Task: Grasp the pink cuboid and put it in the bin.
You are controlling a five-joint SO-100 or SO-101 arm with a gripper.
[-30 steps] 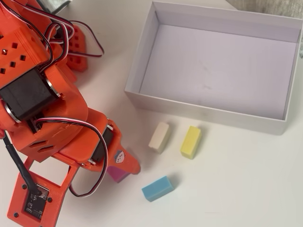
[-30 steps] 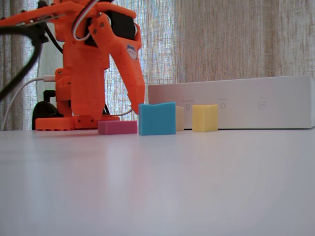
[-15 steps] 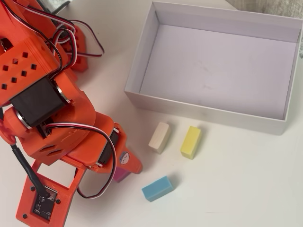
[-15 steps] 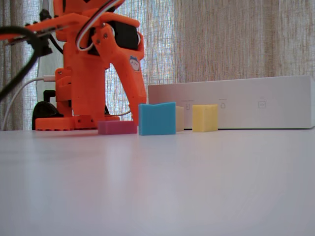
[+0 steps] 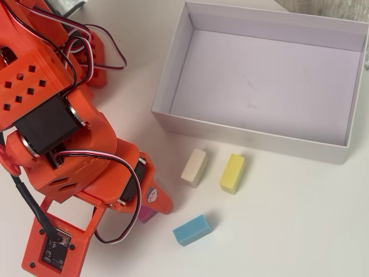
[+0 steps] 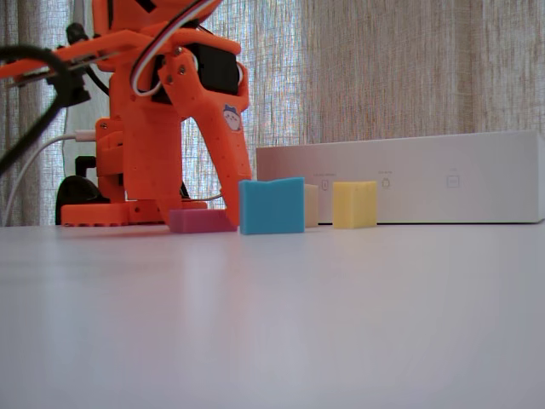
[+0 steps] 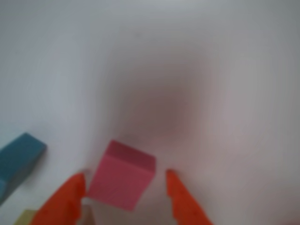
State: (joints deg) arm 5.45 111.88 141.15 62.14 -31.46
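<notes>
The pink cuboid [image 7: 120, 181] lies on the white table between my two orange fingertips in the wrist view. The left fingertip [image 7: 71, 194] is close against its side and the right fingertip [image 7: 178, 197] stands a little apart from it. My gripper [image 7: 124, 175] is open and lowered to the table around the block. In the overhead view only a sliver of the pink cuboid [image 5: 146, 216] shows under the gripper [image 5: 152, 209]. In the fixed view the cuboid [image 6: 202, 221] lies flat at the gripper's [image 6: 220, 213] foot. The bin [image 5: 165, 118] stands empty at the upper right.
A blue block [image 5: 192, 229] lies just right of the gripper, with a cream block [image 5: 194, 167] and a yellow block [image 5: 232, 172] between it and the bin's near wall [image 6: 409, 183]. The arm's base and cables fill the overhead view's left side.
</notes>
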